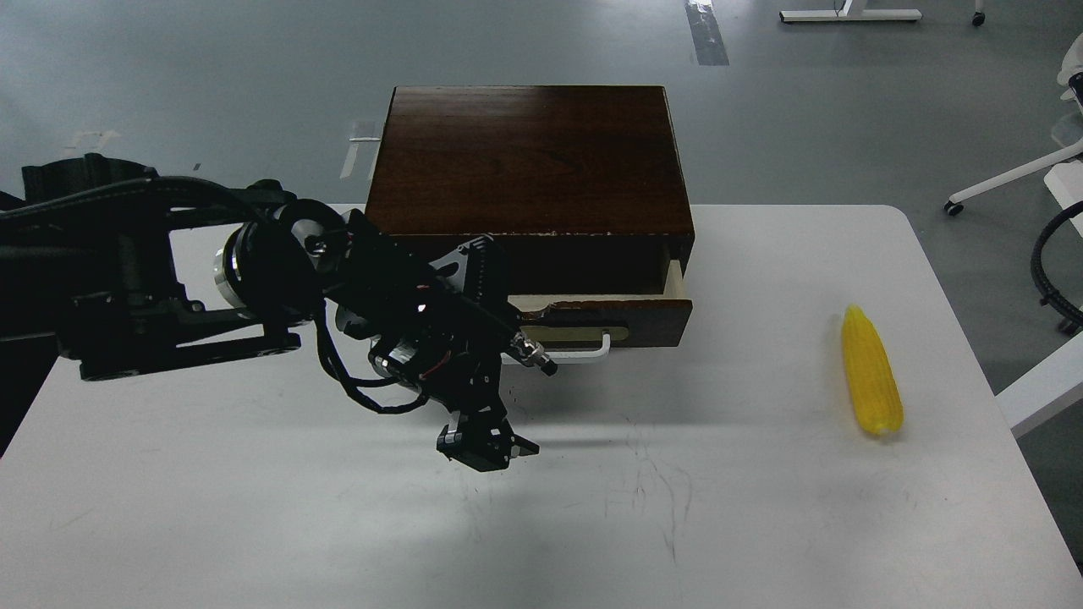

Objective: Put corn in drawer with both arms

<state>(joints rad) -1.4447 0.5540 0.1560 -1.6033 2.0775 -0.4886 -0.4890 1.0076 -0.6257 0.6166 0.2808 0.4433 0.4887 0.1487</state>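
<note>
Left gripper (489, 447), spread unclear, hangs over the table (254, 507); slightly open drawer (605, 317) just behind, corn cob (871, 372) far right.

Black two-finger left gripper (486, 447) on a black arm with a silver joint ring (223, 269). Behind it, a dark brown wooden box cabinet (529, 161); its brown drawer (630, 315) shows pale inner sides and a white bar handle (592, 351) on brass-coloured plate. Far right of the gripper, a bright yellow plastic corn cob (871, 372) on the white, scuffed tabletop (254, 507).
</note>
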